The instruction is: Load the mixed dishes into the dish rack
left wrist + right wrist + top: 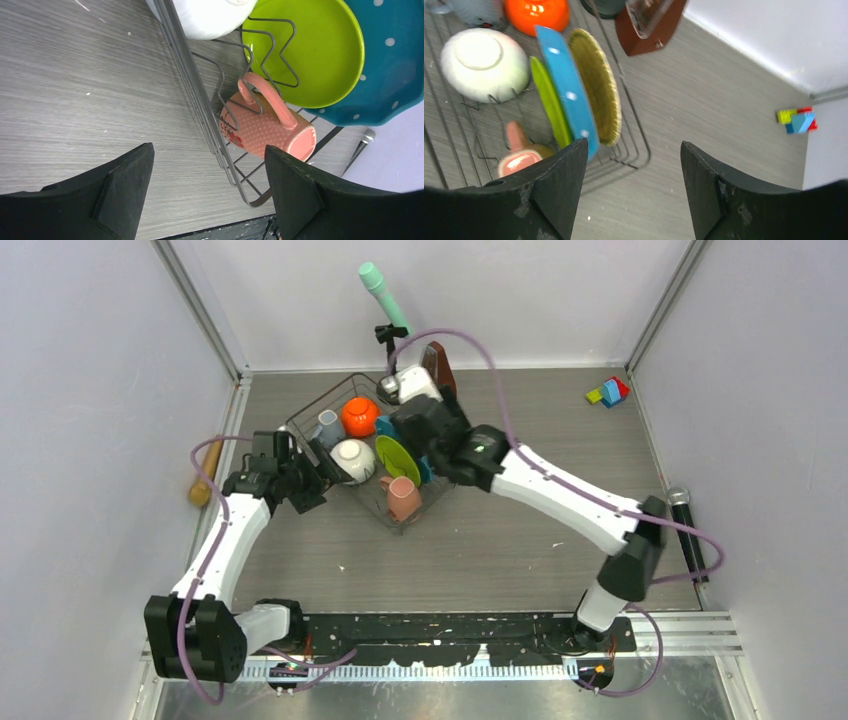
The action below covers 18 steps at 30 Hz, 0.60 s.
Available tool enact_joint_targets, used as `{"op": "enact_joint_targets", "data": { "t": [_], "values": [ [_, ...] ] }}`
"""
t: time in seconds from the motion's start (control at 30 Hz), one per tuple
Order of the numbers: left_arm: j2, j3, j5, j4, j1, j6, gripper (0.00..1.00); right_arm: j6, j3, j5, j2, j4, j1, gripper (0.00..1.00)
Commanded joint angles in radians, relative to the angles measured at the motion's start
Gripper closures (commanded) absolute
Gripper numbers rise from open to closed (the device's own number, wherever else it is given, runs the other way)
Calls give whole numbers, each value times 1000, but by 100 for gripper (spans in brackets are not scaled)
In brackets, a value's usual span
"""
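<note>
Both pairs of fingers are shown apart with nothing between them: the left gripper [209,150] is held just outside the near-left side of the dish rack [200,107], the right gripper [634,145] above its right edge. Seven dishes are seen inside the rack. Three plates stand on edge side by side: one lime-green plate [549,100], one blue white-dotted plate [566,85] and one yellow woven-look plate [596,85]. There are two bowls, one white bowl [481,62] and one orange bowl [536,12]. Of the two mugs, one pinkish-tan mug [267,125] stands upside down and one small grey mug [330,427] is at the far left. One brown metronome [441,365] stands just behind the rack.
</note>
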Motion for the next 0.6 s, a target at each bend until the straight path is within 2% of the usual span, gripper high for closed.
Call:
{"op": "enact_joint_targets", "data": {
  "t": [0.0,0.17,0.43,0.57],
  "values": [
    [43,-40,94,173,-8,-79,20,203,-149,-183,-206,-21,-147,26],
    [111,-52,41,238,-64,-124,40,296,-427,-280,-406,94,-316,26],
    [264,11,-15,331,-170,-175,85,379,-656,-312,-621,143,-473,27],
    [356,83,-32,358,-249,-203,86,422,-727,-398,-651,153,-583,27]
  ]
}}
